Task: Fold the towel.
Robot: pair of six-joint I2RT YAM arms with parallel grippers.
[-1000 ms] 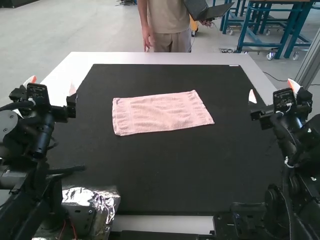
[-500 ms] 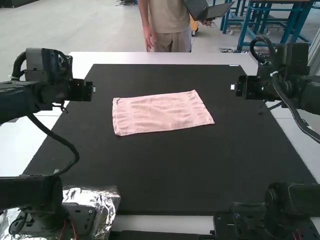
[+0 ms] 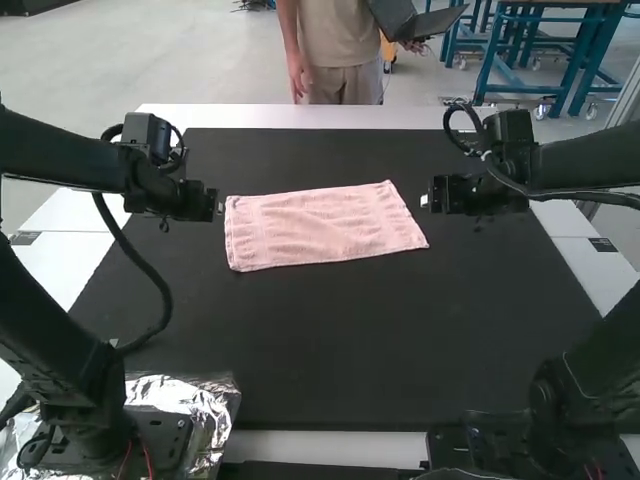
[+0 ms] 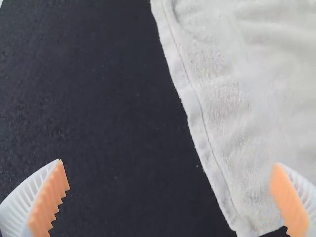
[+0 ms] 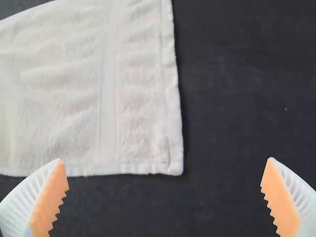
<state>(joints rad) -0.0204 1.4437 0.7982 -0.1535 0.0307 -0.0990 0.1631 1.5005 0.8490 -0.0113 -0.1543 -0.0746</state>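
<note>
In the wrist views, the left gripper (image 3: 219, 206) and right gripper (image 3: 425, 201) gape near the towel (image 4: 266, 98), its hem (image 4: 197, 116) visibly stitched.

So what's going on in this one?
A two-armed robot looks set to fold a pink towel lying flat on a black mat. The left gripper is open over the towel's left end, the right gripper open by its right end. Neither is holding the cloth.

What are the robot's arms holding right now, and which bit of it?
Nothing. Both the left end effector and the right end effector are open, and the towel lies spread on the black mat.
</note>
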